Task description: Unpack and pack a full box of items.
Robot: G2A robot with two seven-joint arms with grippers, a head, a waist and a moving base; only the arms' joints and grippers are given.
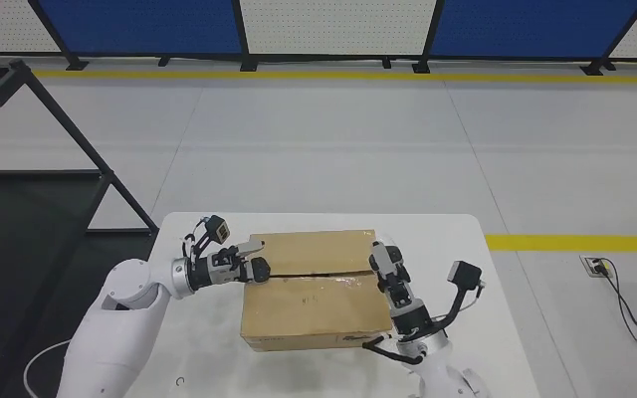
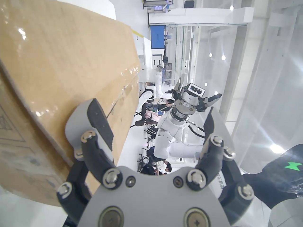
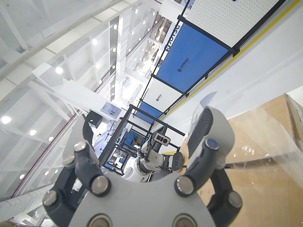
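Note:
A brown cardboard box point(image 1: 314, 298) lies on the white table point(image 1: 199, 338), its top flaps down with a dark seam and glossy clear tape across them. My left gripper point(image 1: 255, 270) is at the box's left end by the seam. It stands open point(image 2: 153, 128), one finger point(image 2: 99, 121) lying against the box point(image 2: 59, 72) and the other off its edge. My right gripper point(image 1: 384, 263) is at the box's right end near the same seam, open point(image 3: 144, 131), one finger point(image 3: 203, 128) next to the box top point(image 3: 260, 147). Neither gripper holds anything.
The table has bare room on both sides of the box and along its far edge point(image 1: 428, 224). A black metal frame point(image 1: 70, 139) stands off the table's left. Blue and white partition panels point(image 1: 139, 25) line the far floor.

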